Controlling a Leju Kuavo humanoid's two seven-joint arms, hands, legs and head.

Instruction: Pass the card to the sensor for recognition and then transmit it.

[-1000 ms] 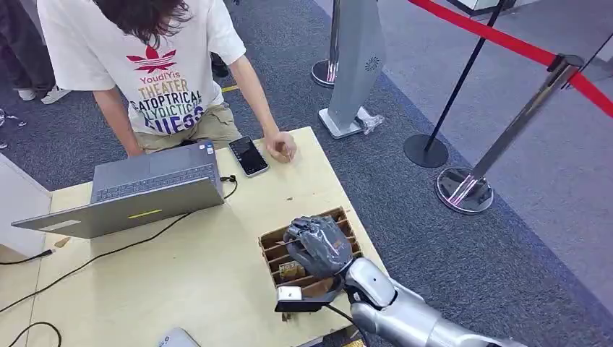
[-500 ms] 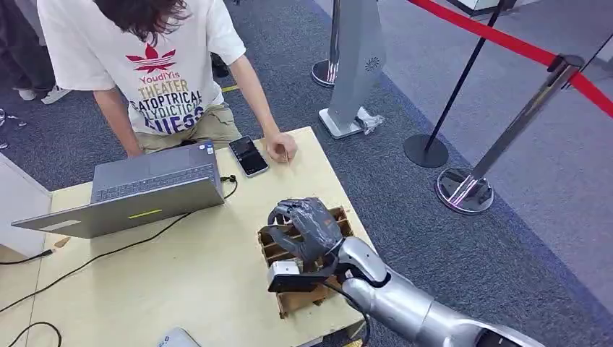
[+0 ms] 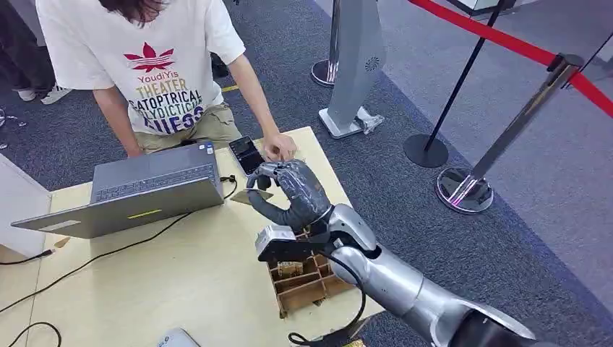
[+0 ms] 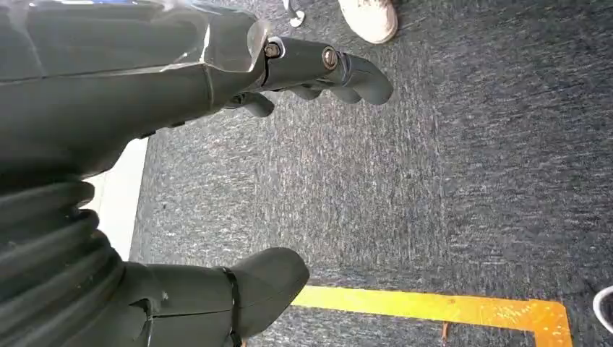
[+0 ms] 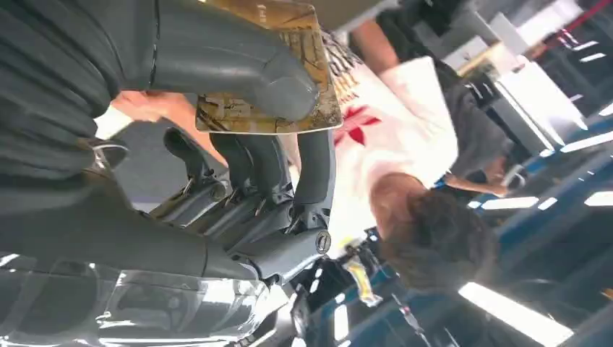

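Observation:
My right hand (image 3: 293, 194) is raised over the wooden table, pinching a gold-brown card (image 3: 262, 195) between thumb and fingers. The right wrist view shows the card (image 5: 271, 79) flat under the thumb (image 5: 238, 69), its far edge free. The hand hovers just this side of a black phone (image 3: 247, 154) lying near a person's hand (image 3: 278, 147). Behind the wrist sits the brown slotted card holder (image 3: 303, 278) with another card in it. My left hand (image 4: 144, 87) hangs over grey carpet, fingers loosely curled and holding nothing.
A grey laptop (image 3: 137, 191) stands on the left of the table (image 3: 188, 275) with cables trailing from it. A person in a white printed shirt (image 3: 155, 65) sits at the far edge. Stanchions with red rope (image 3: 506, 137) and a grey kiosk (image 3: 354, 58) stand to the right.
My right hand has lifted off the card holder with a card and travelled away from me toward the phone. The person's hand has stayed by the phone.

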